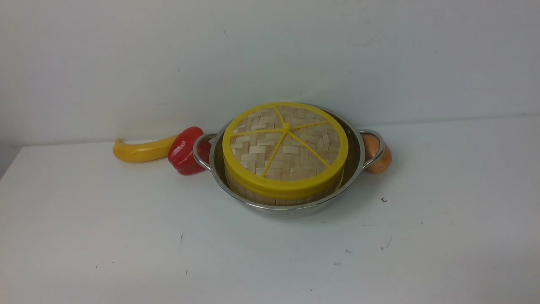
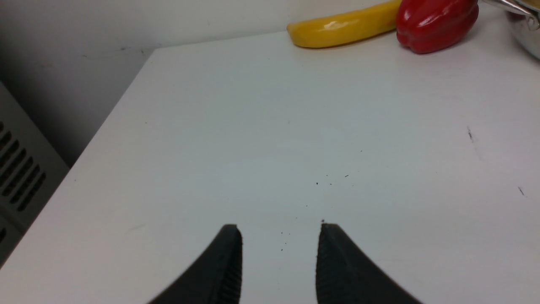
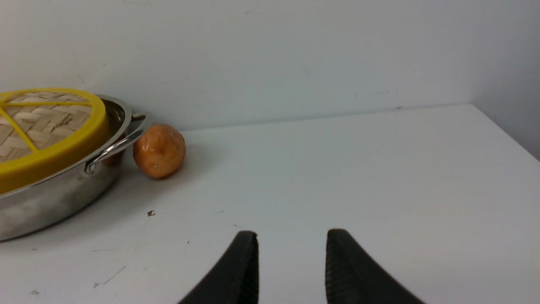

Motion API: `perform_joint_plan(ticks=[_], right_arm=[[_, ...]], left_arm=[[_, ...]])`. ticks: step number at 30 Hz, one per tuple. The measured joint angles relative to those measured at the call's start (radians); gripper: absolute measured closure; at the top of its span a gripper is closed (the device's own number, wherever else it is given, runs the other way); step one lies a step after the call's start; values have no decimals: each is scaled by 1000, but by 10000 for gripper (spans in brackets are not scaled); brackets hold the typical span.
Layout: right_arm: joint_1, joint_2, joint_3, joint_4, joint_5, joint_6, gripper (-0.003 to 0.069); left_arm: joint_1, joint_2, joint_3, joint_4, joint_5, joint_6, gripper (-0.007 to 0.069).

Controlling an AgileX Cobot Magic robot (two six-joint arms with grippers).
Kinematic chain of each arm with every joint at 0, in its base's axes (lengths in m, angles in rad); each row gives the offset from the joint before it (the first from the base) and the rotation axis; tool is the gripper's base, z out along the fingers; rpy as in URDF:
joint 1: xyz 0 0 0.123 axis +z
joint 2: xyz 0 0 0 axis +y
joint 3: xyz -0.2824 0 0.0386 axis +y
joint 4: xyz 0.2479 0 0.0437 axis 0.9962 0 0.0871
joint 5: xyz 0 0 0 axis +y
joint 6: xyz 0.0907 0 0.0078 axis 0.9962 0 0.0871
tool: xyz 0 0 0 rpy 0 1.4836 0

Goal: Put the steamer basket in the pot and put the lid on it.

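Lid (image 1: pixel 286 145) seated on basket (image 1: pixel 270 195), both inside pot (image 1: pixel 352 166) at table (image 1: pixel 126 236) centre. My left pincer (image 2: pixel 279 236) and right pincer (image 3: pixel 291 242) stand part-open, empty, over bare table. Bamboo judged light, stiff, slightly brittle; best grasped at the yellow rim or knob.

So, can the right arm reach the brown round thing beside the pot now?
Probably yes: the right gripper is open and empty, with bare table between it and the brown ball, though the pot handle crowds it.
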Motion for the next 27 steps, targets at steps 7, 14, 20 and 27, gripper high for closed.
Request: perform_joint_plan(ticks=[7,14,20,27], right_arm=[[0,0,1,0,-1,0,418],[0,0,1,1,-1,0,418],[0,0,1,3,-1,0,417],[0,0,1,3,-1,0,417]], left_arm=[[0,0,0,0,0,0,384],[-38,0,0,0,0,0,384],[-77,0,0,0,0,0,384],[-89,0,0,0,0,0,384]])
